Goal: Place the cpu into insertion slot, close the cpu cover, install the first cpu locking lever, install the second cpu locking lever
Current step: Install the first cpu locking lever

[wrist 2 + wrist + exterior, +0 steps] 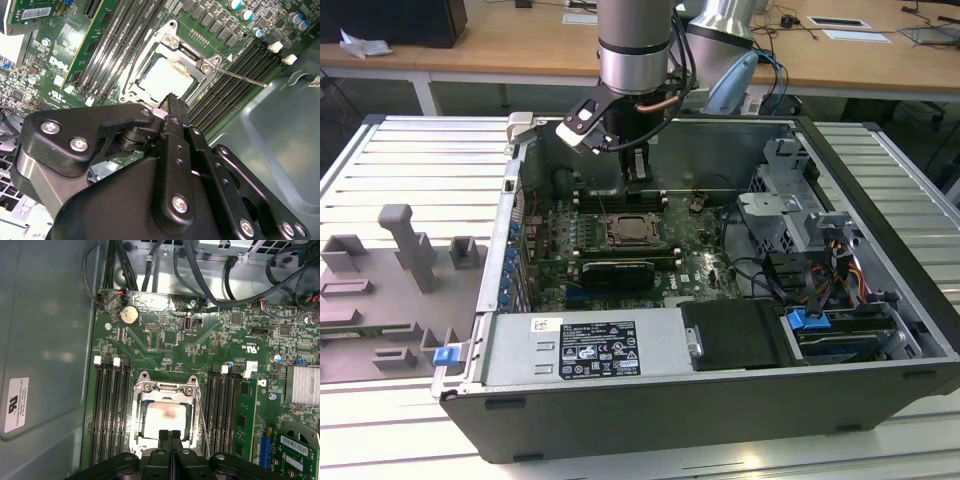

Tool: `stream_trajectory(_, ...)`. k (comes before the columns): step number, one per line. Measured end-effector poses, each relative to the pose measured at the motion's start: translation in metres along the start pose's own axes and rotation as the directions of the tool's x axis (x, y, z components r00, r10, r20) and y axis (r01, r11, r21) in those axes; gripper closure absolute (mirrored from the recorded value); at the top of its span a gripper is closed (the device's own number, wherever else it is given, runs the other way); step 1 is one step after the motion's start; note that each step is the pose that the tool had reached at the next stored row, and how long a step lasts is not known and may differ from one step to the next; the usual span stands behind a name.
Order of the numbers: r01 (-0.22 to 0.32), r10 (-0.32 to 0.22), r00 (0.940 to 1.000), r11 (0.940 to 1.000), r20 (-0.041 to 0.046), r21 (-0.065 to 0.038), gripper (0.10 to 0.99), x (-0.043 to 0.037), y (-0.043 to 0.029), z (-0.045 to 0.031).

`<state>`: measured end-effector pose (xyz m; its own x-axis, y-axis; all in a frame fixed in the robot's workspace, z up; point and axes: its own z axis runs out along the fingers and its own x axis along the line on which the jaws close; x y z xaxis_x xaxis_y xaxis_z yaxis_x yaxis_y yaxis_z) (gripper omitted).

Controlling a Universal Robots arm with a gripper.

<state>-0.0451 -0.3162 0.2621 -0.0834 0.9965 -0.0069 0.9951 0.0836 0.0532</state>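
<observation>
The cpu (164, 420) (162, 77), a pale square chip with a brownish smear on top, lies in the insertion slot (626, 232) on the green motherboard. The silvery cpu cover (165, 388) (176, 44) lies flat around it, framing the chip through its window. A thin wire locking lever (202, 425) (241, 78) runs along one side of the socket and sticks out past it. My gripper (638, 176) (170, 436) (171, 100) hangs just above the socket. Its fingertips are pressed together and hold nothing that I can see.
Black memory slots (107, 410) flank the socket on both sides. The grey case wall (45, 340) stands close behind the gripper. A power supply (585, 350), a drive cage (790, 200) and loose cables (760, 270) fill the case. A grey fixture (410, 250) stands at the exterior view's left.
</observation>
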Motion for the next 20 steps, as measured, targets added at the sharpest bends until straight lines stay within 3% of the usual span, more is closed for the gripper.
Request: stream_trajectory(20, 0.008, -0.008, 1.0, 1.0, -0.0004, 0.0, 0.98, 0.0, 0.0, 0.0)
